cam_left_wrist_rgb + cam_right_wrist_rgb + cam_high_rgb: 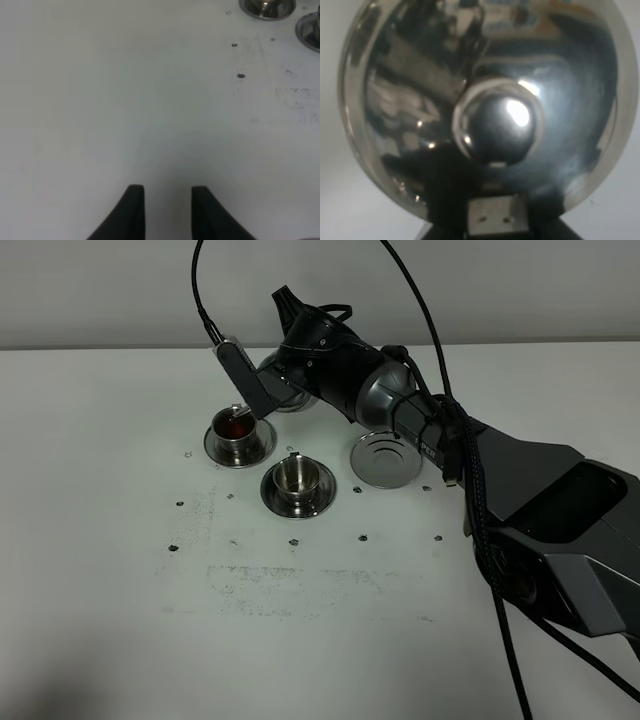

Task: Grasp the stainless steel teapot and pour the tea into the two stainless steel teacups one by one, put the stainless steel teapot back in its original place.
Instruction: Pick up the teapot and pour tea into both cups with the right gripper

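While held up off the table [100,570] just behind the far teacup [238,432], sits clamped in the right gripper [262,390]: stainless steel teapot [405,80], mostly hidden behind the wrist in the high view. Fills the right wrist view with domed lid and round knob [497,125]. Reddish-brown tea [238,426] inside that far teacup. Nearer teacup [296,478] just beside it on a saucer [270,498], only bare metal showing inside. Ridged coaster [385,458] uncovered, right of both cups. Left gripper [167,205] narrow, holding nothing, over plain table.
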Available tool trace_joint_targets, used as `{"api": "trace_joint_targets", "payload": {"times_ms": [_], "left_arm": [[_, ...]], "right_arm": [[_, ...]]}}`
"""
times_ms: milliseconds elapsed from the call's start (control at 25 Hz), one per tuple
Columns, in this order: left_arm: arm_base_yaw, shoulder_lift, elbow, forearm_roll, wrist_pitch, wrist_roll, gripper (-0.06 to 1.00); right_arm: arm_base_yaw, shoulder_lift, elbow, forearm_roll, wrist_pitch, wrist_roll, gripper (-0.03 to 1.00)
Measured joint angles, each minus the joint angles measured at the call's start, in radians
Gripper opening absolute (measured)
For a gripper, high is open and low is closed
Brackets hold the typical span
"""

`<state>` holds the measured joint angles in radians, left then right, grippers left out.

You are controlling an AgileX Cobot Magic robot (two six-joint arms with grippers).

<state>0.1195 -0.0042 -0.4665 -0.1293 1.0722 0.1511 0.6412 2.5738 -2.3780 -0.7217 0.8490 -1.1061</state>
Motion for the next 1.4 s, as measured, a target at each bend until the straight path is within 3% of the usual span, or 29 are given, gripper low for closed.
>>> {"api": "trace_joint_targets", "payload": {"times_ms": [360,600,800,1120,1400], "left_arm": [[0.000,0.000,0.000,0.000,0.000,0.001,0.28],[0.000,0.000,0.000,0.000,0.000,0.001,0.28],[0.000,0.000,0.000,0.000,0.000,0.001,0.28],[0.000,0.000,0.000,0.000,0.000,0.001,0.28],[0.000,0.000,0.000,0.000,0.000,0.001,0.28]], "right_arm": [[-0.028,-0.048,0.000,0.111,0.005,0.004,0.18],[-0.053,-0.132,0.039,0.195,0.031,0.094,0.18],[-0.073,-0.234,0.151,0.306,0.109,0.231,0.18],[-0.030,-0.445,0.336,0.605,0.159,0.417,0.18],[0.032,-0.427,0.350,0.684,0.223,0.689,0.18]]}}
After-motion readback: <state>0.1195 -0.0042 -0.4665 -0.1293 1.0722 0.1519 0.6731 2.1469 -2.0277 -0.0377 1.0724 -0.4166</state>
